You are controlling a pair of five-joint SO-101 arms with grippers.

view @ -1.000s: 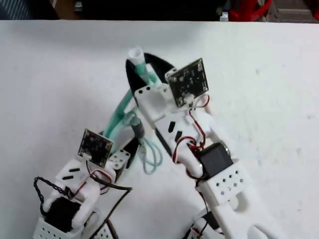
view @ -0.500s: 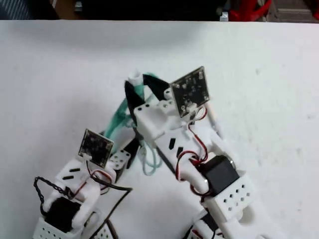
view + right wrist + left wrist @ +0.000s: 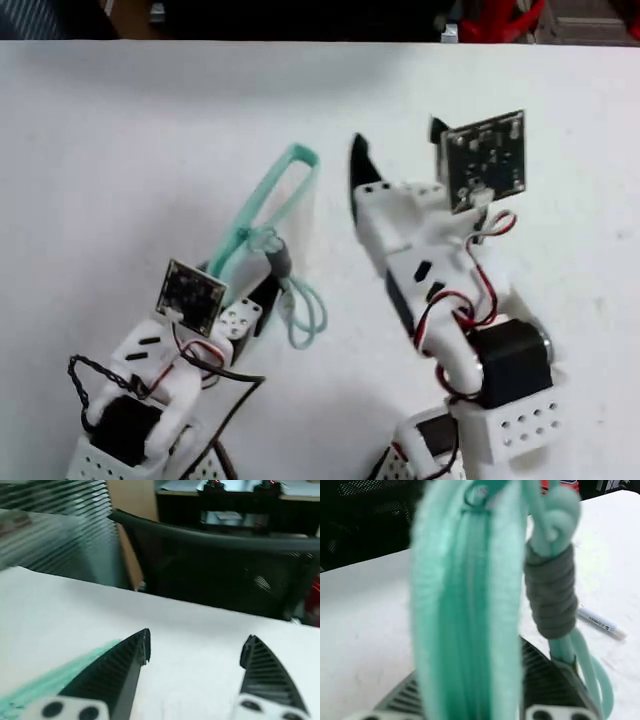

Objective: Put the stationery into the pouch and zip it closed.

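Observation:
A mint-green pouch stands on its edge on the white table, its zipper facing the left wrist camera. My left gripper is shut on the pouch's near end, and a dark finger shows on each side of the fabric. The pouch's cord, with a grey wrap, loops onto the table. My right gripper hangs to the right of the pouch, open, with nothing between its fingers. A white pen lies on the table beyond the cord.
The table's far edge runs along the top of the high view, with a dark chair behind it. The right arm's body covers the table's right middle. Bare table lies to the left and far right.
The right gripper held a white-tipped item at the pouch's mouth, lowered it in, then let go and drew back to the right, open. The left arm and pouch stayed put.

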